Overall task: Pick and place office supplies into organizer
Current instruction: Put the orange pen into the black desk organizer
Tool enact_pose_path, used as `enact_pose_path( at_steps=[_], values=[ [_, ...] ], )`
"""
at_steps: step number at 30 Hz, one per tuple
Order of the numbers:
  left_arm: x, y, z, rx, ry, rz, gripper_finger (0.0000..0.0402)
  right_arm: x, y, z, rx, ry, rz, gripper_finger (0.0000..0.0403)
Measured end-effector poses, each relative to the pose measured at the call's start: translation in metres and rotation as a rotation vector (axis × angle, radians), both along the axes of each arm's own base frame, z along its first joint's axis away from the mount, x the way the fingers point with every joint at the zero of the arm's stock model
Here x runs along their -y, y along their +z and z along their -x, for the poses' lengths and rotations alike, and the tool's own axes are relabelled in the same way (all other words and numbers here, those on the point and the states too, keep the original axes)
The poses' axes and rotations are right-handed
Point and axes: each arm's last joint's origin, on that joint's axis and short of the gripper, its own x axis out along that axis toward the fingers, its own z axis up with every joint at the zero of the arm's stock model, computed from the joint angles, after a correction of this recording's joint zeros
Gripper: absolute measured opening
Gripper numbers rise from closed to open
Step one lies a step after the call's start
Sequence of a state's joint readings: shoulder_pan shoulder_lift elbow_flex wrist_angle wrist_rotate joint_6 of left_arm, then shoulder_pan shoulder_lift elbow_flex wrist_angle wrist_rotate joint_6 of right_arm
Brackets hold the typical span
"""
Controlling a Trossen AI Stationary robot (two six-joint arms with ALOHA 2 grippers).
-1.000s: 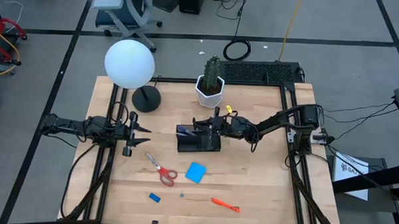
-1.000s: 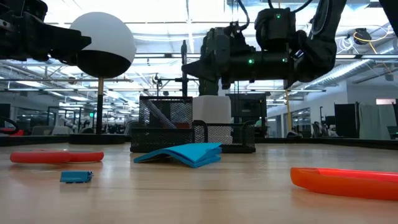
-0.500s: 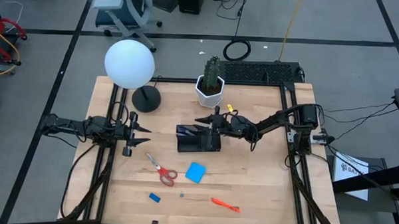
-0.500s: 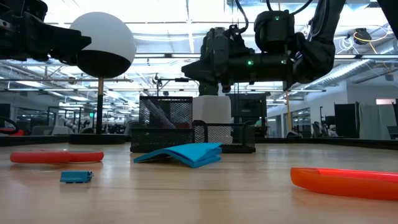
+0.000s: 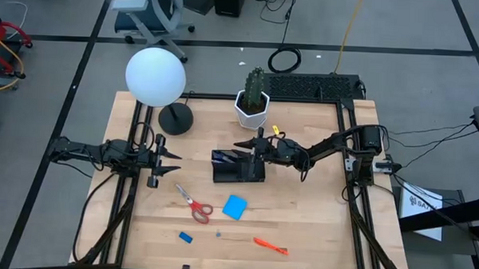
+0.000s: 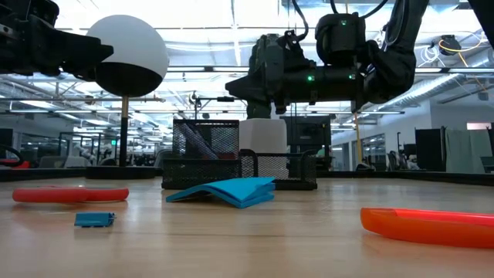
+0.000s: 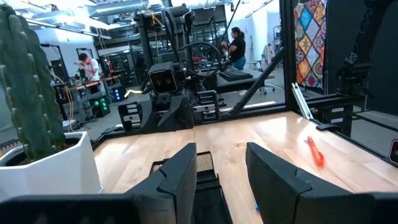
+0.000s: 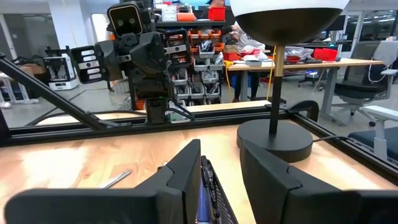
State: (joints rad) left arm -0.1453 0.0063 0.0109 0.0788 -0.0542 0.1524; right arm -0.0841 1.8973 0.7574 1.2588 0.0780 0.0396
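Note:
The black mesh organizer (image 5: 240,173) (image 6: 231,166) stands mid-table; a grey marker (image 6: 196,145) leans inside it. My right gripper (image 5: 241,143) (image 6: 231,85) hovers level above its far side, open, nothing between the fingers. On the near part of the table lie red-handled scissors (image 5: 194,203), a blue pad (image 5: 234,207) (image 6: 229,191), a small blue block (image 5: 186,237) (image 6: 94,220) and an orange pen (image 5: 270,246) (image 6: 428,226). My left gripper (image 5: 174,162) (image 7: 221,152) waits open at the table's left.
A lamp with a white globe (image 5: 155,77) and a round black base (image 5: 174,119) stands at the far left. A cactus in a white pot (image 5: 252,104) stands just behind the organizer. People (image 7: 236,45) move in the room beyond the table.
My right gripper has opened without moving from its place above the organizer. A thin dark pen that stood upright between its fingers one second ago has left them and no longer shows there.

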Motion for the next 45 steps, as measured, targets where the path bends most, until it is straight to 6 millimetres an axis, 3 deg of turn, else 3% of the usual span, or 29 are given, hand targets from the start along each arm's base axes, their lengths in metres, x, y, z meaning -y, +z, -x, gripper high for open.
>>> enact_pose_path(
  at_steps=[19, 25, 32, 38, 42, 45],
  values=[
    [0.0, 0.0, 0.0, 0.0, 0.0, 0.0, 0.0145, -0.001, -0.004, 0.0, -0.05, 0.017, -0.005, 0.0094],
    [0.0, 0.0, 0.0, 0.0, 0.0, 0.0, 0.0145, -0.005, 0.006, 0.005, -0.142, 0.061, -0.018, 0.0093],
    [0.0, 0.0, 0.0, 0.0, 0.0, 0.0, 0.0145, -0.031, 0.019, -0.003, -0.278, 0.074, 0.079, 0.0091],
    [0.0, 0.0, 0.0, 0.0, 0.0, 0.0, 0.0145, -0.059, 0.013, -0.007, -0.636, 0.032, 0.062, 0.0091],
    [0.0, 0.0, 0.0, 0.0, 0.0, 0.0, 0.0145, -0.08, 0.003, 0.005, -0.925, -0.039, 0.038, 0.009],
    [0.0, 0.0, 0.0, 0.0, 0.0, 0.0, 0.0145, -0.096, 0.017, 0.006, -0.966, -0.071, 0.029, 0.0091]
  ],
)
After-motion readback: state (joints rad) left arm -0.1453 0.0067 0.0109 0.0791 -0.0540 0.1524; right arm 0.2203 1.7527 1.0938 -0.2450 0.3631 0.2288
